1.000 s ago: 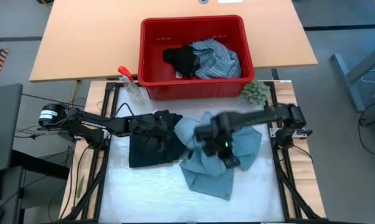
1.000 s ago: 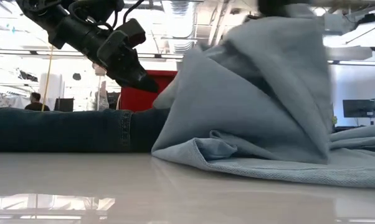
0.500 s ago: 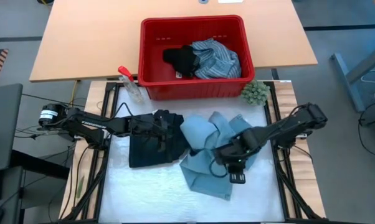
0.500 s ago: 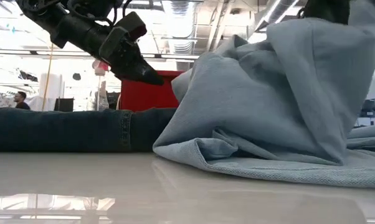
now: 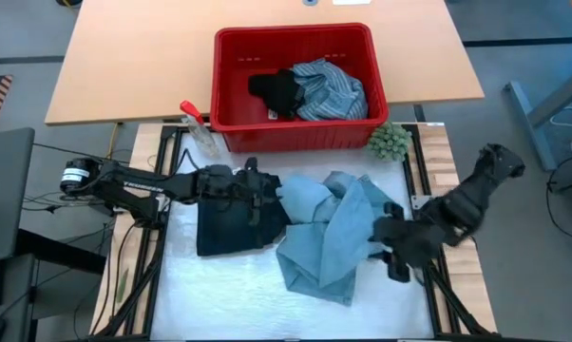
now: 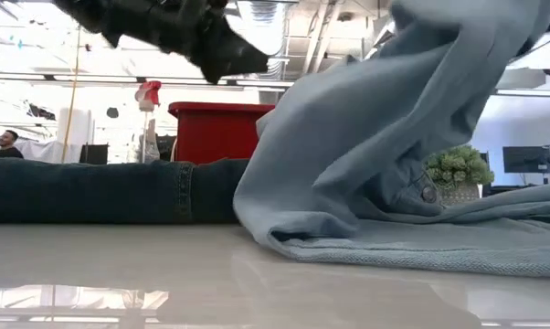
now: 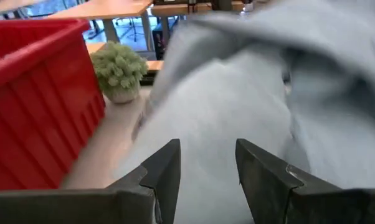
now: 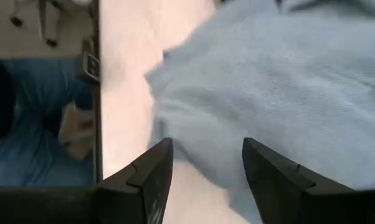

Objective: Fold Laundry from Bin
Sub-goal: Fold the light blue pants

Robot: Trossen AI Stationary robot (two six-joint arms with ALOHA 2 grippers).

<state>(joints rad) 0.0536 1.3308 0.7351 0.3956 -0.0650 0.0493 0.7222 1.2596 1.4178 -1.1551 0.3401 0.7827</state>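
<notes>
In the middle of the high view, on the white mat below the red bin, a light blue garment lies crumpled and unfolded beside dark jeans, while a striped shirt and a black piece wait in the bin, so most folding seems left. The right gripper sits at the garment's right edge, fingers apart and empty. The left gripper hovers at its upper left, fingers partly spread, gripping nothing visible.
</notes>
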